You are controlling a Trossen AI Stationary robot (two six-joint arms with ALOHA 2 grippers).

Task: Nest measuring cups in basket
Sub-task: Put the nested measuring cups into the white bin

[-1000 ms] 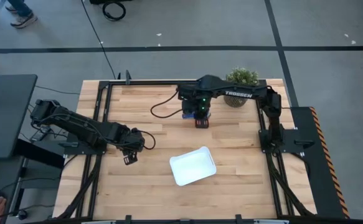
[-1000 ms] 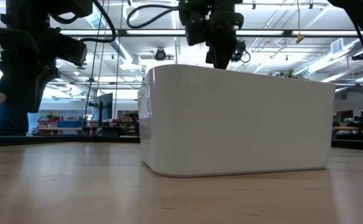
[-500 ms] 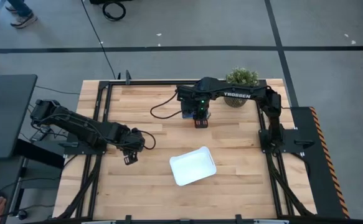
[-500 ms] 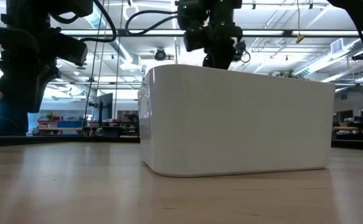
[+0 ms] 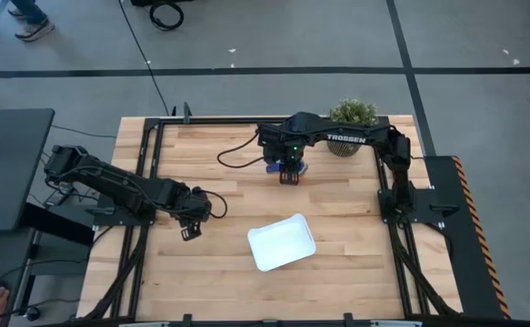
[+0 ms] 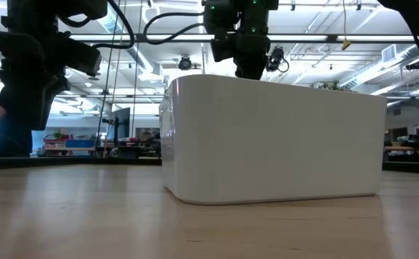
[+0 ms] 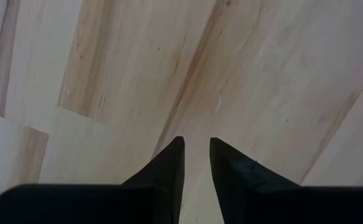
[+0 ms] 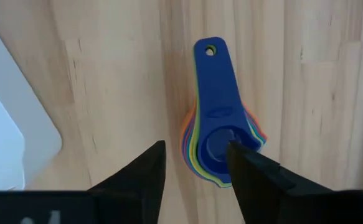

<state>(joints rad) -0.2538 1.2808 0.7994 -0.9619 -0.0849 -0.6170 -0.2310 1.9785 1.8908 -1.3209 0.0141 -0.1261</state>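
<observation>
We see the nested stack of coloured plastic measuring cups [image 8: 220, 140] (dark blue uppermost) lying below the right gripper's [image 8: 197, 163] spread, empty fingers. That arm reaches down beyond the shallow white plastic basket [image 5: 282, 242].

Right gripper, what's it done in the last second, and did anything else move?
The right gripper moved toward the table's far edge and spread its fingers above the nested stack of coloured plastic measuring cups, holding nothing. The left gripper and the white rectangular plastic basket stayed put.
</observation>
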